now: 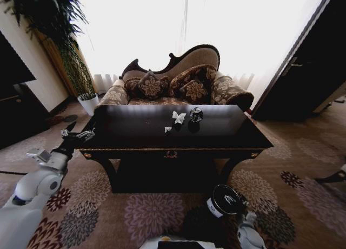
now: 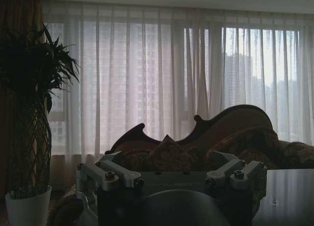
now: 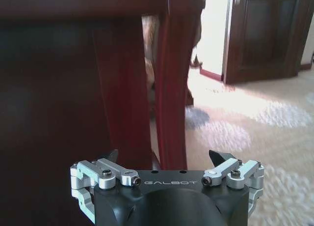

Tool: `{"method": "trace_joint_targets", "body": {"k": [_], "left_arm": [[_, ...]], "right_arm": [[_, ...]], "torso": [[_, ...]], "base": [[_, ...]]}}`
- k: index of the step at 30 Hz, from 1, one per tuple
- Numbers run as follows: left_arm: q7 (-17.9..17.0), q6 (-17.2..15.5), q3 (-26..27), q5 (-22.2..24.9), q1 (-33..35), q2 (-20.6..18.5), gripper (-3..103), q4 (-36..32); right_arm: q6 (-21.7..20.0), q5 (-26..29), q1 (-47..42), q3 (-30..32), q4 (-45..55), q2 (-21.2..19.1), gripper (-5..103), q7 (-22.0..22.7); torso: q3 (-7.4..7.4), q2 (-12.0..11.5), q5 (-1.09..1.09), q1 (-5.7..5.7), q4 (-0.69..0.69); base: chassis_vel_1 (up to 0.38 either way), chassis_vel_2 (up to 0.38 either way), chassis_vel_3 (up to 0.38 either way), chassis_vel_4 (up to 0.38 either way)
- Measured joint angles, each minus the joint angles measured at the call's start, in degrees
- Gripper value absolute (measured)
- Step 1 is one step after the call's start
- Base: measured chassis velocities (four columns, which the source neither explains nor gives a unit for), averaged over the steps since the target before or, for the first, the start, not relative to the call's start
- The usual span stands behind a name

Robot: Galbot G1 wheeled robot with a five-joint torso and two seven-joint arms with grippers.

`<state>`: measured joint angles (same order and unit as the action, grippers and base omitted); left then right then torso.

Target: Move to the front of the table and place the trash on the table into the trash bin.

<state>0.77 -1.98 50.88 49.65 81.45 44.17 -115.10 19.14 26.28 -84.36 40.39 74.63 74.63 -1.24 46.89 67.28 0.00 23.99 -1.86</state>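
At far left, beside the desk's (image 1: 135, 131) left end: white, smooth-shelled left arm, stretched forward and upward from the lower corner of the head view. At its tip the left tool (image 1: 79, 134), dark metal, well above the height of the desk top, fingers spread apart, nothing between them. Seen from the left wrist: silver hinged links on a black body, left tool (image 2: 167, 159) facing the sheer curtain (image 2: 147, 73) and the carved sofa back. Beyond, a leafy plant (image 1: 48, 21) in a white pot (image 1: 89, 104).

Across the middle: long rectangular desk, glossy black top mirroring the window light, brass ornament at the front centre, curved dark legs. On the top, right of centre: crumpled tissue (image 1: 178, 117), white and ragged; a smaller white scrap (image 1: 168, 129) nearer the front edge; just beside the tissue, upright, a small dark can (image 1: 196, 115) with pale markings. Behind, a sofa (image 1: 178, 76) with a curved wooden frame and patterned cushions.

Lower right, on the floral carpet (image 1: 140, 211) before the desk: trash bin (image 1: 224, 200), black, cylindrical, upright, white label on its side, near the right arm. Right arm low, held close to the body. From the right wrist: right tool (image 3: 165, 157) pointing at a reddish, glossy desk leg, black tips well apart, empty. Farther right, a dark panelled door (image 3: 265, 34).
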Motion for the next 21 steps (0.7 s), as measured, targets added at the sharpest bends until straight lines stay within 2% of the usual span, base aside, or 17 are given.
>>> {"method": "trace_joint_targets", "body": {"k": [1, 4, 6, 10, 16, 21], "left_arm": [[0.0, 0.0, 0.0, 0.0, 0.0, 0.0, 100, 0.0], [0.0, -0.01, -0.01, 0.0, 0.0, 0.0, 100, 0.0], [0.0, -0.01, -0.01, 0.0, 0.0, 0.0, 100, 0.0], [0.0, -0.01, -0.01, 0.0, 0.0, 0.0, 100, 0.0], [0.0, 0.0, -0.01, 0.0, 0.0, 0.0, 100, 0.0], [0.01, 0.0, -0.01, 0.0, 0.0, 0.0, 100, 0.0]], "right_arm": [[0.0, 0.0, 0.0, 0.0, 0.0, 0.0, 100, 0.0], [-0.17, 0.62, -8.73, 2.81, 12.38, 2.17, 100, 0.08], [-0.16, 0.55, -9.96, 3.14, 14.12, 2.43, 100, 0.11], [0.03, 0.02, -17.35, 5.54, 26.68, 4.24, 100, 1.85], [0.05, 0.29, -22.34, 7.42, 35.54, 4.89, 100, 2.84], [-2.09, 0.86, -23.81, 8.74, 44.27, 4.34, 100, 3.4]], "torso": [[0.0, 0.0, 0.0, 0.0, 0.0], [0.0, 0.0, 0.0, 0.0, -0.02], [0.0, 0.0, -0.01, 0.0, -0.02], [0.0, 0.0, 0.0, 0.0, 0.01], [0.01, 0.0, -0.01, 0.0, -0.01], [0.0, 0.0, 0.0, 0.0, 0.0]], "base": [[0.0, 0.0, 0.0, 0.0], [0.0, 0.0, 0.0, 0.0], [0.0, 0.0, 0.0, 0.0], [0.0, 0.0, 0.0, 0.0], [0.0, 0.0, 0.0, 0.0], [0.0, 0.0, 0.0, 0.0]]}}
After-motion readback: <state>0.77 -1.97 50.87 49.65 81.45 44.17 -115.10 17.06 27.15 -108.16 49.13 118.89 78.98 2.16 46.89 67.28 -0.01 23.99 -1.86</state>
